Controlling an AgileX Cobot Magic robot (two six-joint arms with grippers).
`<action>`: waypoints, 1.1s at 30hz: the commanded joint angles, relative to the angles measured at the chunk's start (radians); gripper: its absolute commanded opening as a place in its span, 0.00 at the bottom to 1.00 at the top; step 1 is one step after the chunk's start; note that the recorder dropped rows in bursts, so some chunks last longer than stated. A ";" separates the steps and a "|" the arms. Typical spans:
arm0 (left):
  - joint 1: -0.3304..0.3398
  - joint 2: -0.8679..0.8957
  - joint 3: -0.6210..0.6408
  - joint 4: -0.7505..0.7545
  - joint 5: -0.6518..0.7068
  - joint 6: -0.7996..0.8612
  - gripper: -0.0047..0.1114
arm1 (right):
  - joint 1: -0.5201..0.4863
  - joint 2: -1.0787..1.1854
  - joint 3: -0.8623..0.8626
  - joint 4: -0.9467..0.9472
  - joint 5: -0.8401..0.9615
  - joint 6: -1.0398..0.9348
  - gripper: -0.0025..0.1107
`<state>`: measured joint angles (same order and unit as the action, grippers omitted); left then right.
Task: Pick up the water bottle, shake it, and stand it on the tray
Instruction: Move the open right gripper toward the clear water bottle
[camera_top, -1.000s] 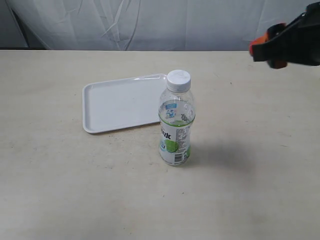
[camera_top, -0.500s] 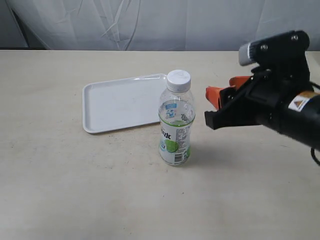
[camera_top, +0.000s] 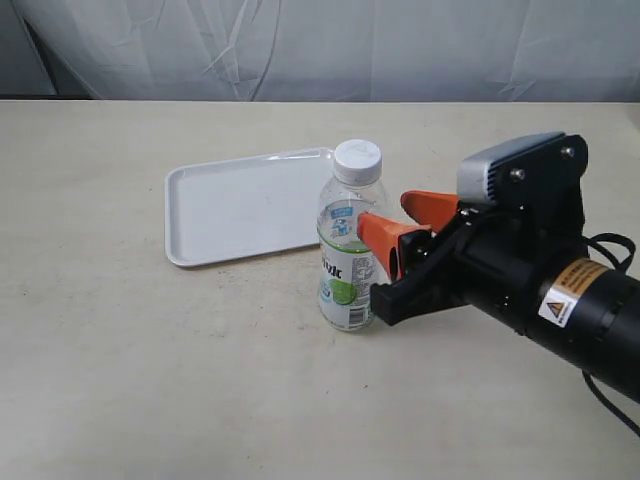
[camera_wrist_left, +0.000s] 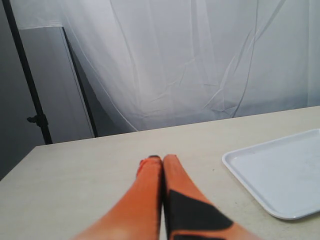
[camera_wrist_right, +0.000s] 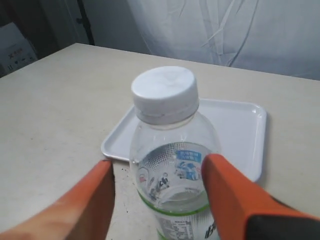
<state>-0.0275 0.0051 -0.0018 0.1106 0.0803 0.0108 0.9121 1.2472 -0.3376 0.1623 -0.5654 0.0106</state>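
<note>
The water bottle (camera_top: 350, 250) stands upright on the table, just in front of the white tray's (camera_top: 240, 205) near right corner. It has a white cap and a green-and-white label. My right gripper (camera_top: 388, 215) is open, with its orange fingers (camera_wrist_right: 230, 200) reaching to either side of the bottle (camera_wrist_right: 172, 165) at shoulder height. A gap shows between one finger and the plastic. The tray (camera_wrist_right: 240, 130) lies flat behind the bottle with nothing on it. In the left wrist view my left gripper (camera_wrist_left: 160, 158) hangs shut over bare table, holding nothing, with the tray (camera_wrist_left: 280, 175) off to one side.
A beige table (camera_top: 150, 380) carries everything. A white curtain (camera_top: 320, 45) hangs along the far edge. A black stand pole (camera_wrist_left: 30, 85) is visible past the table in the left wrist view.
The right arm has swung in from the upper right and come down and leftward. Its open fingers now reach the bottle's sides. Bottle and tray have not moved.
</note>
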 joint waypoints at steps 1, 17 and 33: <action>-0.006 -0.005 0.002 0.003 -0.005 -0.004 0.04 | 0.002 0.045 0.005 -0.006 -0.048 0.009 0.49; -0.006 -0.005 0.002 0.003 -0.005 -0.004 0.04 | 0.002 -0.044 -0.008 0.026 0.003 -0.001 0.49; -0.006 -0.005 0.002 0.003 -0.005 -0.004 0.04 | 0.002 -0.044 -0.008 0.021 0.030 -0.021 0.71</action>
<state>-0.0275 0.0051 -0.0018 0.1106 0.0803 0.0108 0.9121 1.2123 -0.3397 0.1931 -0.5475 0.0000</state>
